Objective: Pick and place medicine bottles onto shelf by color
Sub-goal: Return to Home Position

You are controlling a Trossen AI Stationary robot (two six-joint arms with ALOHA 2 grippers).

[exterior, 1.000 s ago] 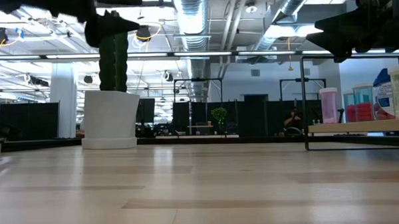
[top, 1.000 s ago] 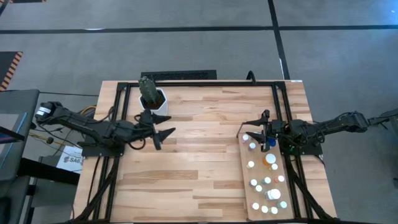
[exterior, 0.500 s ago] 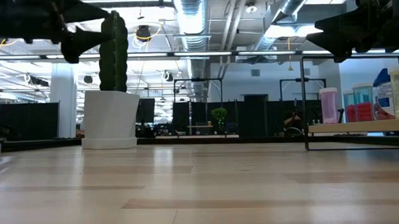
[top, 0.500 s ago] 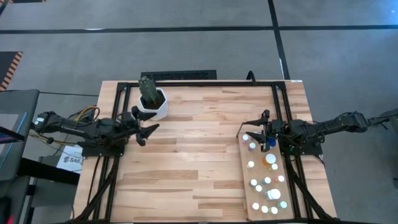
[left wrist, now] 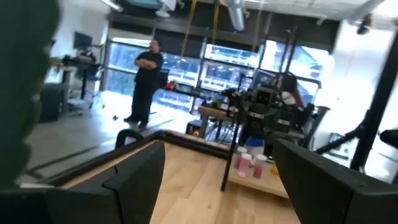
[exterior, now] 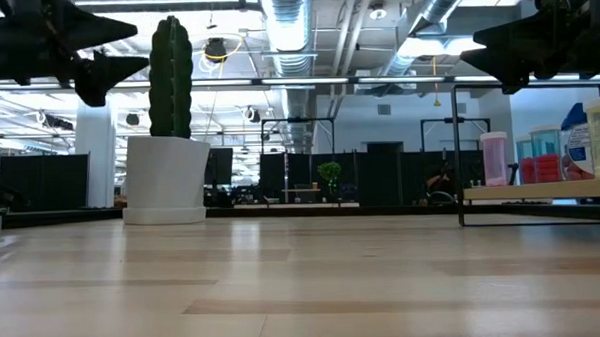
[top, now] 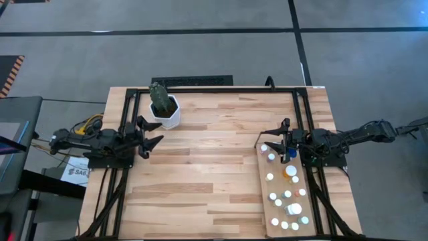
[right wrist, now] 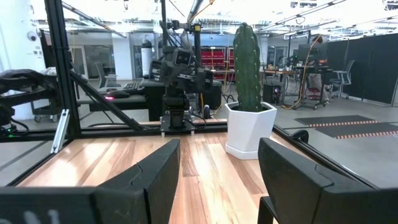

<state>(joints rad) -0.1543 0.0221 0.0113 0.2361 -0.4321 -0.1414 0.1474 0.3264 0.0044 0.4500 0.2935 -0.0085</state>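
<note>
I have two arms, one cactus pot and one shelf to count. On the shelf I make out about fifteen bottles, though some caps are too small to be sure of. Most are white-capped. One is orange, one under my right arm is blue, and the low view shows a pink one.

The shelf lies along the right side of the table, running from the middle to the near edge, and every bottle I can see stands on it. The pot sits at the far left.

My left gripper has its fingers spread wide and holds nothing. A second ago it hung further in over the table, near the pot. Now it has pulled back to the left edge, just beside the frame rail. My right gripper hangs over the far end of the shelf where it was before, fingers apart and empty. The bottles have not shifted.

For writing, a white sheet under the table's left side shows letters that look like "SAG". The rest is hidden. The bottle labels are too small to read.
</note>
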